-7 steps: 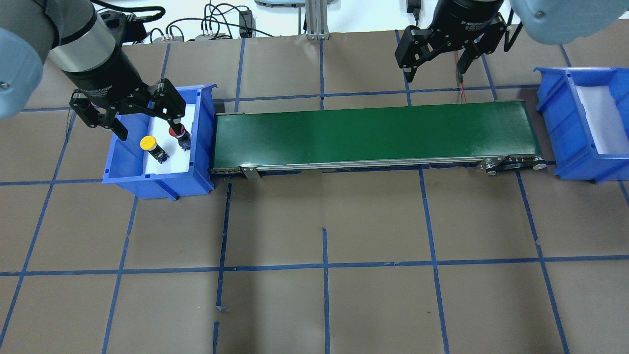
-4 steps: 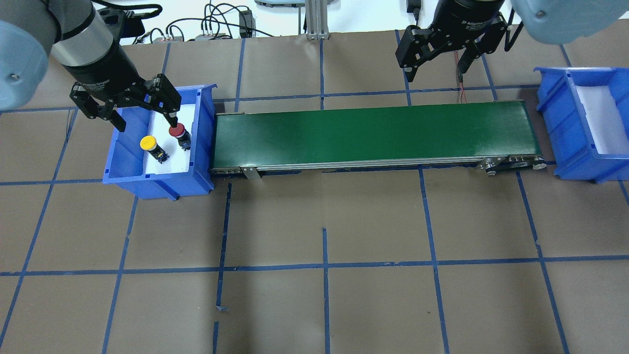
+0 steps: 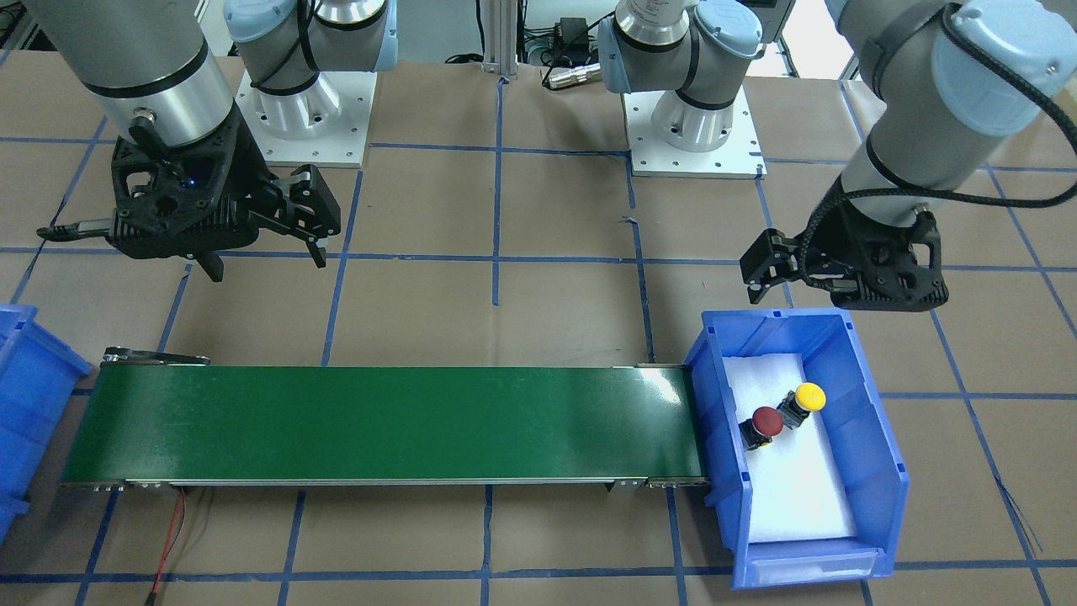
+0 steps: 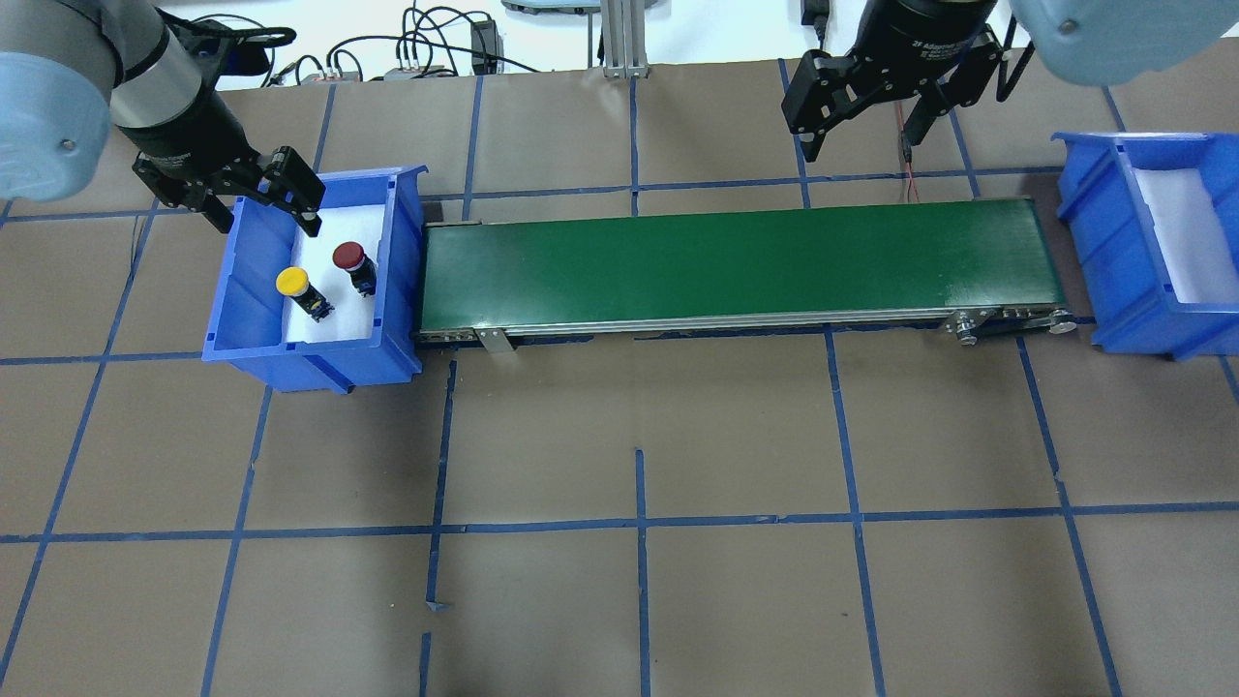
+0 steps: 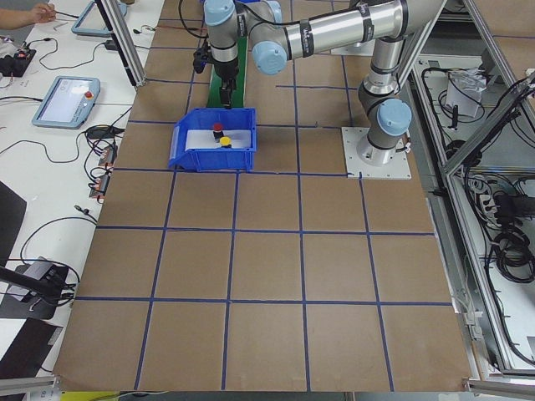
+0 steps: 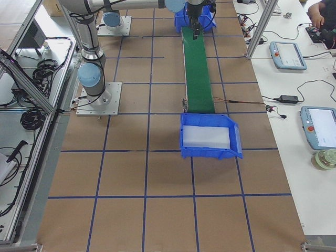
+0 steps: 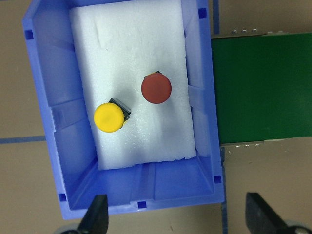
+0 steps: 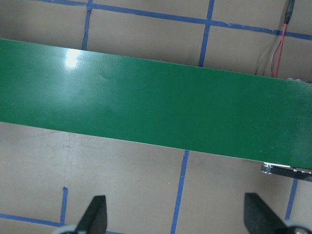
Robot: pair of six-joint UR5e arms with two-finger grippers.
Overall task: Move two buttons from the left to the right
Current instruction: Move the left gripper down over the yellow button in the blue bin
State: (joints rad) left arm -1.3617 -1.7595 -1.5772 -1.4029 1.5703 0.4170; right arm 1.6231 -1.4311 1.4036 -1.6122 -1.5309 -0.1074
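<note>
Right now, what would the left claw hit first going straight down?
Probably the blue bin: its end wall or the white foam inside, missing the yellow button and red button. The left claw hangs high, so that's a guess.

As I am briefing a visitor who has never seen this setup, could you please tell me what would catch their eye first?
The long green conveyor belt across the table stands out, between a left bin and a right bin, both blue. In the left bin a yellow button and a red button sit on white foam, with the open left gripper hovering above it.
</note>
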